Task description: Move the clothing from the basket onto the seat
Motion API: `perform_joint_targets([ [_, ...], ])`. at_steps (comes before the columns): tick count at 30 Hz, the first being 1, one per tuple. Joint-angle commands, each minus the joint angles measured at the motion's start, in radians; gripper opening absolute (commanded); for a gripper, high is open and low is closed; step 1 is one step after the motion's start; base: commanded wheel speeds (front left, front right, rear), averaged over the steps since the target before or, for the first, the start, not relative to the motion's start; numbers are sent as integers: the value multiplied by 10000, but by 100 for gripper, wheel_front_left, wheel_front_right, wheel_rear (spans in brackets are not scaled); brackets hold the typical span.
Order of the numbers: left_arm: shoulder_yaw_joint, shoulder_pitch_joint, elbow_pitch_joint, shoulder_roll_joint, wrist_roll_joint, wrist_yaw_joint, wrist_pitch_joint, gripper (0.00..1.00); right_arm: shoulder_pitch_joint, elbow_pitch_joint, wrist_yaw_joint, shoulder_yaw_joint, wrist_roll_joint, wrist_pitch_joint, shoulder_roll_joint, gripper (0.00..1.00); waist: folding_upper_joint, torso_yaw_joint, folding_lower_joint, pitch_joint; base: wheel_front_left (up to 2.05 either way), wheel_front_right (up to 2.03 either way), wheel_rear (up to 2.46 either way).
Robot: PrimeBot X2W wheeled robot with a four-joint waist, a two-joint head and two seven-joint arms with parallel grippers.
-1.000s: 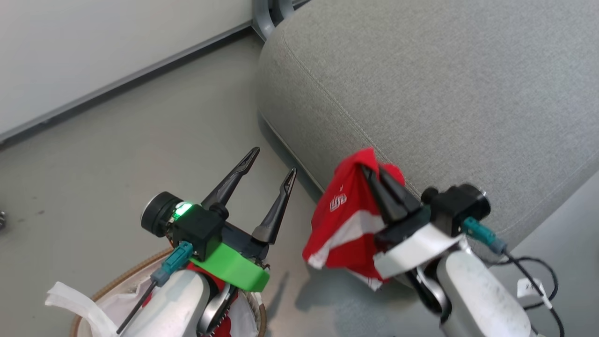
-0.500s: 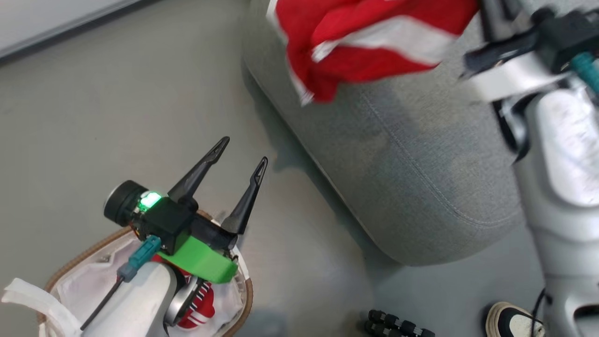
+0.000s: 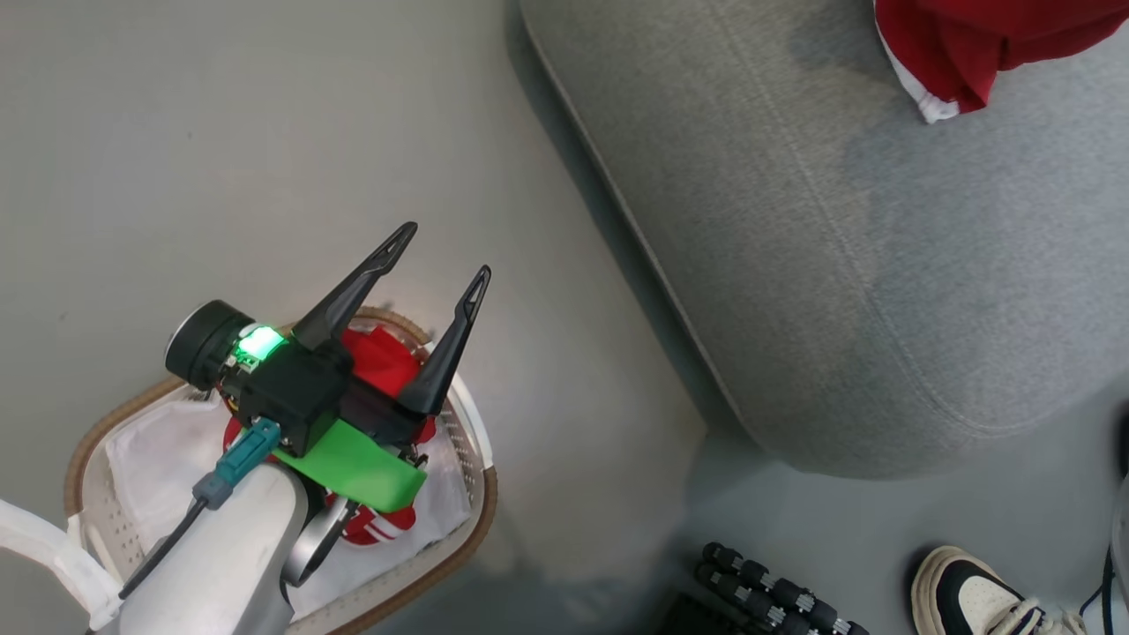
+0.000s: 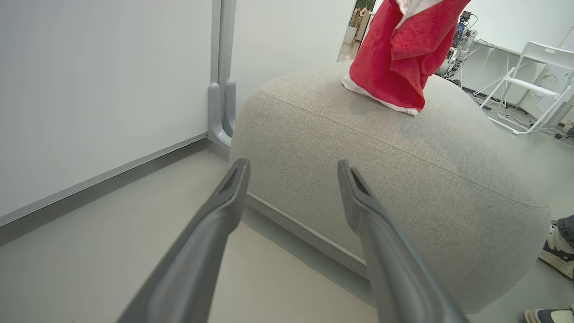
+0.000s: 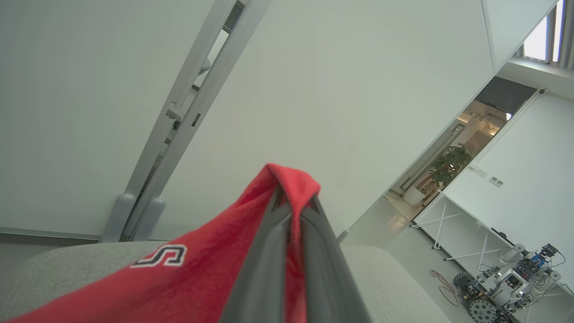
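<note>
Closest in, the left claw hangs over the basket, fingers spread wide and gripping nothing. Under it a red piece lies on the white liner, half covered by the wrist. Across a strip of floor comes the seat, and over its top dangles the red garment, its hem just above the cushion or brushing it; the left wrist view leaves that too close to call. The right claw has its fingers pinched tight on a fold of it, with cloth draped over the tips. My read: this is the first delivery, the garment is over the cushion, and the release is not yet made. Next it needs lowering well in from the rounded edge, then a clean opening so the cloth slips off the fingers rather than snagging. After that the basket piece wants fetching, pinching red cloth and not liner. The head view cuts the garment off at its top edge. Which piece is shorts and which jersey I cannot say: an outlined letter shows on the held one, white stripes on the other. At the lower right sits a shoe, and beside it a black ribbed thing I cannot name.
</note>
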Motion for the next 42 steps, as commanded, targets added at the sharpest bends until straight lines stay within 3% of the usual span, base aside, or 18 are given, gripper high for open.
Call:
perform_joint_targets([
  [1,-1,-217,-31,91,-65,14,-7,100,120,116,-14,-173,-99,118,13,0,-1,476,-1,491,0,0,0],
  [10,-65,-494,41,61,-150,14,-7,100,1289,1162,-14,-1511,-774,399,199,0,-1,922,-1,792,0,0,0],
  [12,-38,-528,79,9,-176,14,-7,100,1640,1380,-14,-1719,-878,268,236,39,-1,1000,-1,741,0,0,0],
  [13,-7,-521,104,-24,-196,14,-7,100,1814,1474,-14,-1875,-886,182,289,74,-1,1024,-1,699,0,0,0],
  [14,14,-502,135,-53,-202,14,-7,100,1981,1547,-14,-1989,-871,93,342,100,-1,1044,-1,651,0,0,0],
  [26,652,89,673,-613,59,14,-7,100,3939,1779,-14,-2446,-507,-622,1082,100,-1,1144,-1,-455,0,0,0],
  [34,1319,579,985,-1115,328,14,-7,100,4827,871,-14,-1053,275,-689,1423,100,-1,1473,-1,-1293,0,0,0],
  [42,2472,1121,1334,-1683,646,14,-7,100,5317,26,-14,691,1217,-694,1648,100,-1,2330,-1,-2115,0,0,0],
])
